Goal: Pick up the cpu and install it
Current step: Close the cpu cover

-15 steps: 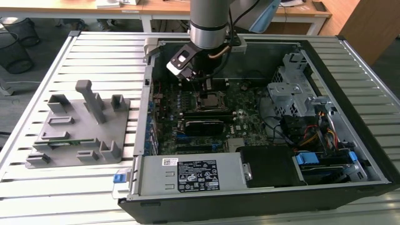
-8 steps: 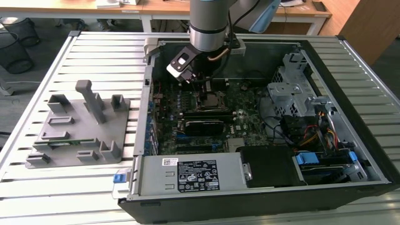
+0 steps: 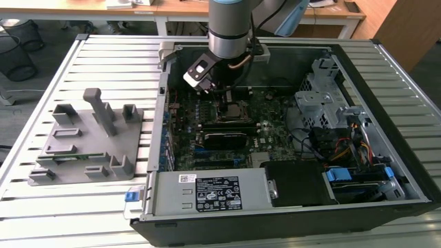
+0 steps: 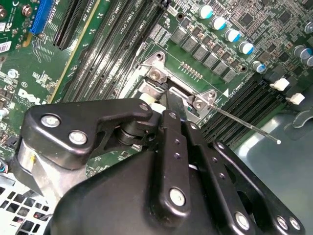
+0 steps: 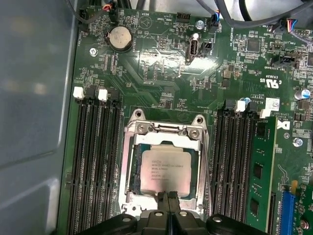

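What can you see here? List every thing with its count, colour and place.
table: one, grey, slatted metal, the base of the scene.
computer case: one, black, open, on the table.
fixture tray: one, grey, on the table at the exterior view's left of the case.
motherboard: one, green, inside the case.
power supply: one, silver, inside the case.
socket frame: one, silver, on the motherboard.
cpu: one, silver-grey, lying inside the socket frame.
memory module: one, green, in a slot beside the socket frame.
coin battery: one, silver, on the motherboard.
arm: one, grey, reaching down into the case.
gripper: one, black, fingers together at the cpu's edge.
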`<state>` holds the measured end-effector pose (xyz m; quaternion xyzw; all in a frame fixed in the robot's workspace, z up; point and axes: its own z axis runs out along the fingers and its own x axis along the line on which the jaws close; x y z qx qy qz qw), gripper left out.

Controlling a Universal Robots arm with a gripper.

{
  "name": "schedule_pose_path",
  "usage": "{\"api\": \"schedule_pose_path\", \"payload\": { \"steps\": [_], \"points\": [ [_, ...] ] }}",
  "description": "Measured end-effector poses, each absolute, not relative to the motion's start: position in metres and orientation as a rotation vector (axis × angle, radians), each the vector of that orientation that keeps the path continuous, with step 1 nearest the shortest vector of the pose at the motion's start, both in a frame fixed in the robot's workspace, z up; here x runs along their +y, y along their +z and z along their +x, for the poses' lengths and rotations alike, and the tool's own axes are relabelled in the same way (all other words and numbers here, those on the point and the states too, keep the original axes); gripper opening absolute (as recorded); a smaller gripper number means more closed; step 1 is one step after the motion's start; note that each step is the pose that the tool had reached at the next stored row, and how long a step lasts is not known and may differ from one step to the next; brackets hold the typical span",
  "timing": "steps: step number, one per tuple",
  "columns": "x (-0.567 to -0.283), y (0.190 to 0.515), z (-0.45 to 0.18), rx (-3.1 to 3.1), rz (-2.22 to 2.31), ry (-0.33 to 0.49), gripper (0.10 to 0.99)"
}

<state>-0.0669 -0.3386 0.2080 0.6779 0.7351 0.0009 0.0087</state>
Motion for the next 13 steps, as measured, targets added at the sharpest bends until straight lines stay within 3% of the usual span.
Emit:
{"api": "schedule_pose_path", "payload": {
  "steps": [13],
  "points": [
    [-0.3377,0.2026,-0.0597,2.296,2.118,0.003,0.106]
  ]
}}
